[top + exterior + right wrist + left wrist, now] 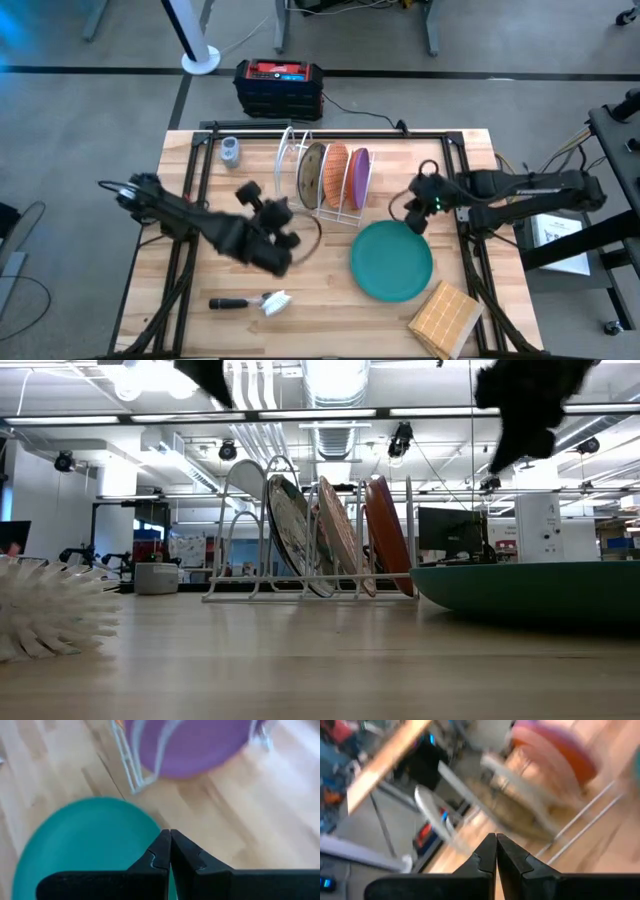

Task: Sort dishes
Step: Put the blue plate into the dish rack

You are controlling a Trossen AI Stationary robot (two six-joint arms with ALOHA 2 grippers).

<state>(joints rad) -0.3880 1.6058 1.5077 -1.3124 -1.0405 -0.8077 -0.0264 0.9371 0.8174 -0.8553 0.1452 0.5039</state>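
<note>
Four plates stand on edge in the white wire rack (300,165) at the table's far middle: brownish speckled plate (313,173), orange plate, orange-red plate, purple plate (358,172); the teal-green plate (391,260) lies flat on the table (480,170) just in front of the rack. Left gripper (496,851), fingers pressed together and empty, sits near the rack's front left; right gripper (169,847), likewise closed on nothing, hovers at the teal-green plate's far right edge

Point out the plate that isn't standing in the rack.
The teal plate: it lies flat on the table, while the speckled, orange, orange-red and purple plates stand upright in the rack.
</note>
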